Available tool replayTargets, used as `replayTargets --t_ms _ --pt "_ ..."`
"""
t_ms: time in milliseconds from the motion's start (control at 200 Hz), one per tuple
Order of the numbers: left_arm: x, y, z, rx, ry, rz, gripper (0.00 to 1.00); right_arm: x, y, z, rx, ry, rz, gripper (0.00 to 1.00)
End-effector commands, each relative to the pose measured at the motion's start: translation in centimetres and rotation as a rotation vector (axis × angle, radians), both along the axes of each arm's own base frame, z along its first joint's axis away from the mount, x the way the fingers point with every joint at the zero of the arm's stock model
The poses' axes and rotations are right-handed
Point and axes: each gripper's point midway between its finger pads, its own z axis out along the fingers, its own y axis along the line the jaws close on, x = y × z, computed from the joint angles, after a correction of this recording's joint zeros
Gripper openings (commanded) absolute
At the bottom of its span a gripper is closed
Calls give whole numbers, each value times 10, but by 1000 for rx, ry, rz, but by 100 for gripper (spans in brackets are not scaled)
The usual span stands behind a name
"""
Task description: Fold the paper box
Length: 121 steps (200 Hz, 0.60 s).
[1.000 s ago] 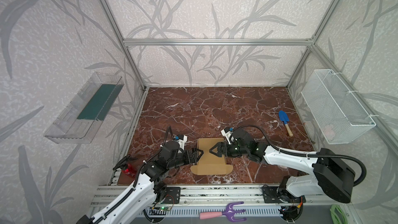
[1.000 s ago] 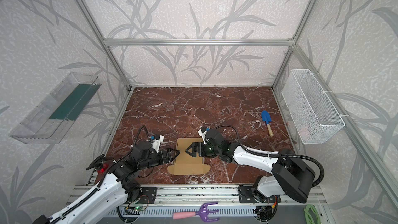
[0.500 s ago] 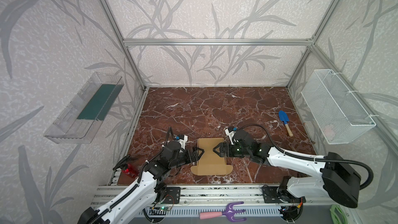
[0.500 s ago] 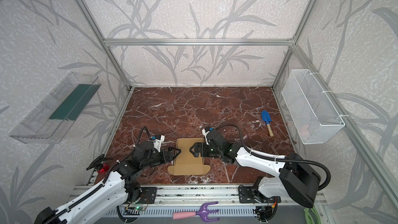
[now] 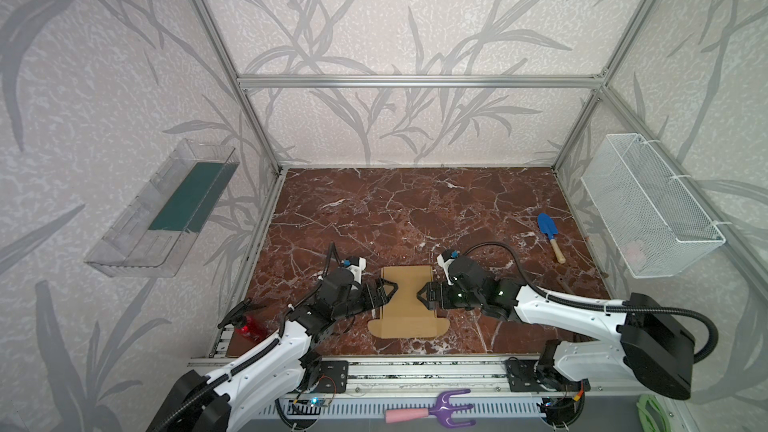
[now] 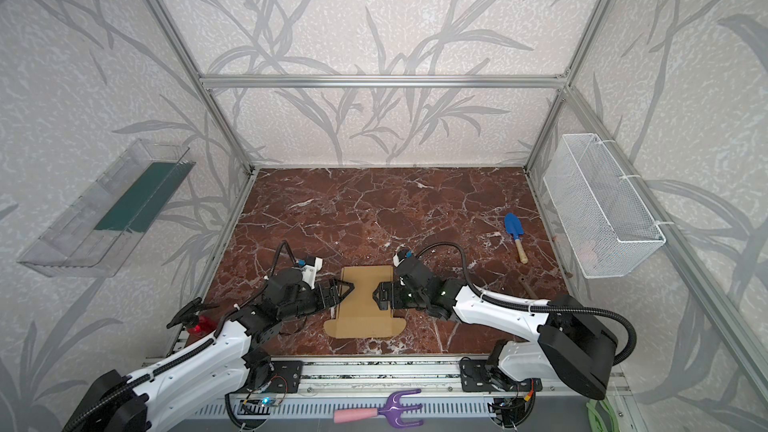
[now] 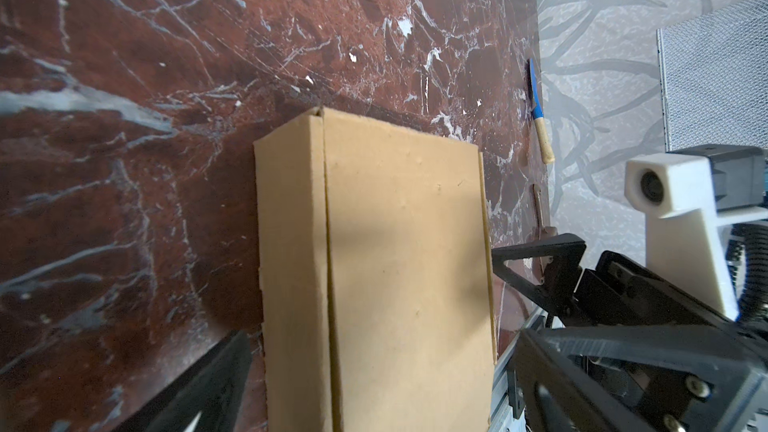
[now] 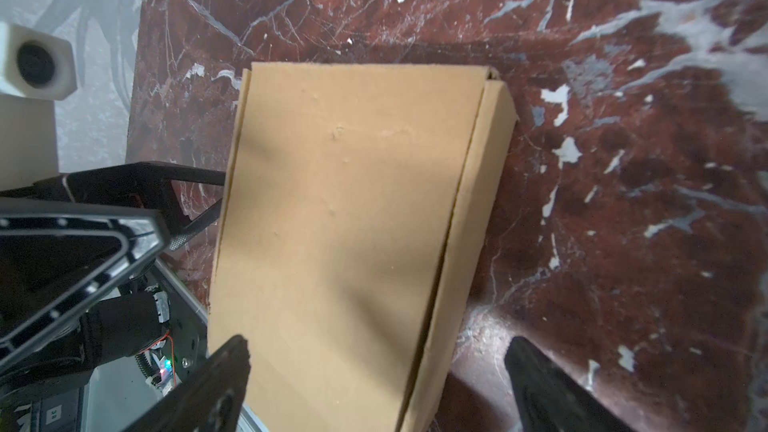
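While the left gripper [image 5: 390,290] and right gripper [image 5: 423,296] gape empty, the creased tan paper box [image 5: 407,315] lies between.

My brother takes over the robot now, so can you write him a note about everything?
The paper box lies at the front of the table.
The left end effector is open at its left side.
The right end effector is open at its right side; neither holds anything.
Done: far part looks folded up.
Left: front flap with rounded tabs lies flat; fold it in.
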Motion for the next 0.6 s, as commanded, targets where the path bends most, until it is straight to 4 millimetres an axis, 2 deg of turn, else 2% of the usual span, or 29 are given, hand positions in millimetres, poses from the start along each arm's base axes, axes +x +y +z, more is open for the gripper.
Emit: replayTargets --t_ms 0,170,330,600 --pt "7 -9 11 -54 -31 -4 99 1 15 0 53 -4 29 95" --pt "9 -20 12 -81 -25 -21 99 4 25 -5 67 6 42 95" --pt "14 -29 18 -90 -30 -36 99 8 32 -2 89 1 44 94" --pt "37 -39 35 -88 -89 -16 99 25 27 6 79 -42 16 94"
